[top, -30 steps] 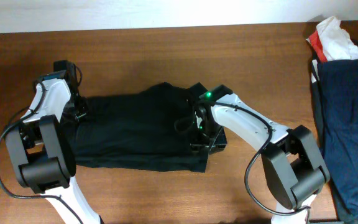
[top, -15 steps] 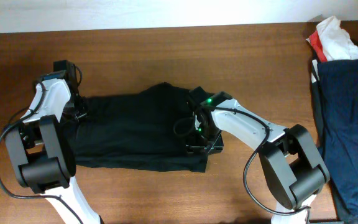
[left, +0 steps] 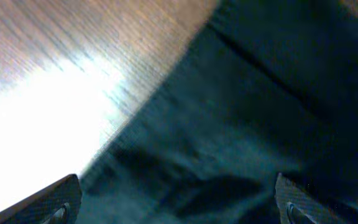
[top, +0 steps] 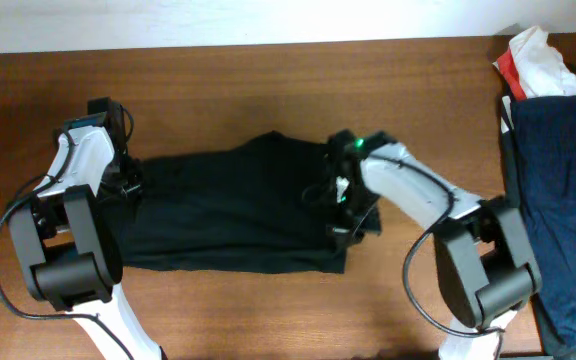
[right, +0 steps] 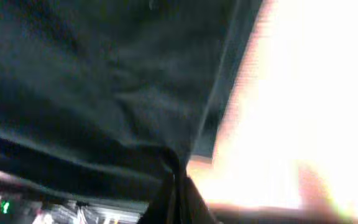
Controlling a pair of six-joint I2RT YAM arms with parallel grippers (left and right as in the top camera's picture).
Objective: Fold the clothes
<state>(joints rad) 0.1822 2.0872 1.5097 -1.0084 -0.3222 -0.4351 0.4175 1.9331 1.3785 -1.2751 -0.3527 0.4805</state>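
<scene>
A black garment [top: 228,215] lies spread across the middle of the wooden table. My left gripper [top: 128,185] hovers over the garment's left edge. In the left wrist view the left gripper [left: 179,211] is open wide, one fingertip [left: 58,202] at each lower corner, with dark cloth [left: 229,124] below and nothing between the tips. My right gripper [top: 346,220] sits at the garment's right edge. In the right wrist view the right gripper [right: 179,199] is shut, and a fold of the black cloth [right: 104,93] runs down into the pinch.
A navy cloth pile [top: 558,190] hangs over the table's right side, with a white and red cloth [top: 536,62] behind it. Bare wood [top: 268,90] lies behind the garment, up to the table's back edge.
My right gripper has shifted to the right and closed on the garment's right edge, drawing that edge right with it. The left gripper stays in place, open.
</scene>
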